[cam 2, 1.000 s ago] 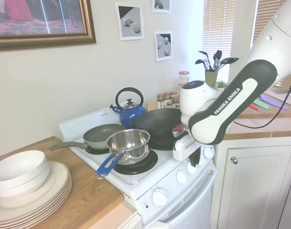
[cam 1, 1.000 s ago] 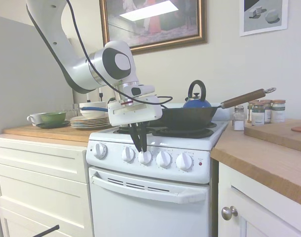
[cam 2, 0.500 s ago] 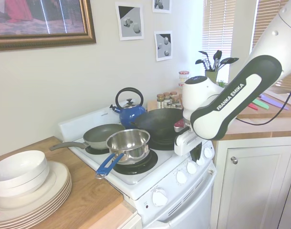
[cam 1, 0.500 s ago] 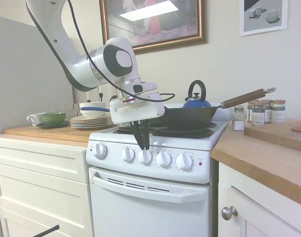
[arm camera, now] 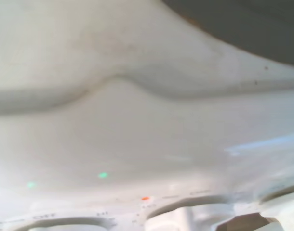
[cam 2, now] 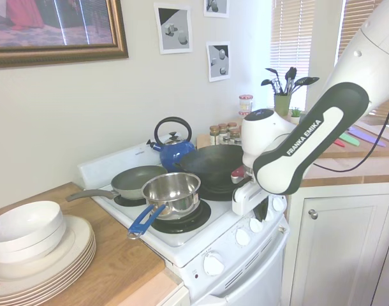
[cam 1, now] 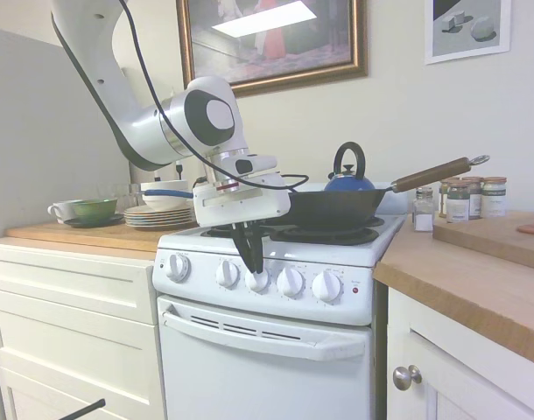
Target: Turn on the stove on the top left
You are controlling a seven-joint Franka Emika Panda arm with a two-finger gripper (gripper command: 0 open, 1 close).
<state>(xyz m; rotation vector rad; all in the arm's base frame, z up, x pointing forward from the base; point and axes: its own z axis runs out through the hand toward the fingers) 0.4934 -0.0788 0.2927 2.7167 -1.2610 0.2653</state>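
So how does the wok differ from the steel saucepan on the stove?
The wok is black, wide and shallow, with a long wooden handle; the steel saucepan is shiny, narrower and straight-walled, with a blue handle. The wok sits towards the jar-side counter, the saucepan in front of the grey frying pan. Both rest on burners of the stove, and both look empty.

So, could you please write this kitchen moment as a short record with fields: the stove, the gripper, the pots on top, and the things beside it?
stove: white stove, five round knobs in a front row, small red light at the panel's right end
gripper: gripper points down at the middle knob, jaws fully shut just at it
on burners: steel pot, grey pan, black wok, blue kettle
beside: stacked plates with a white bowl; spice jars
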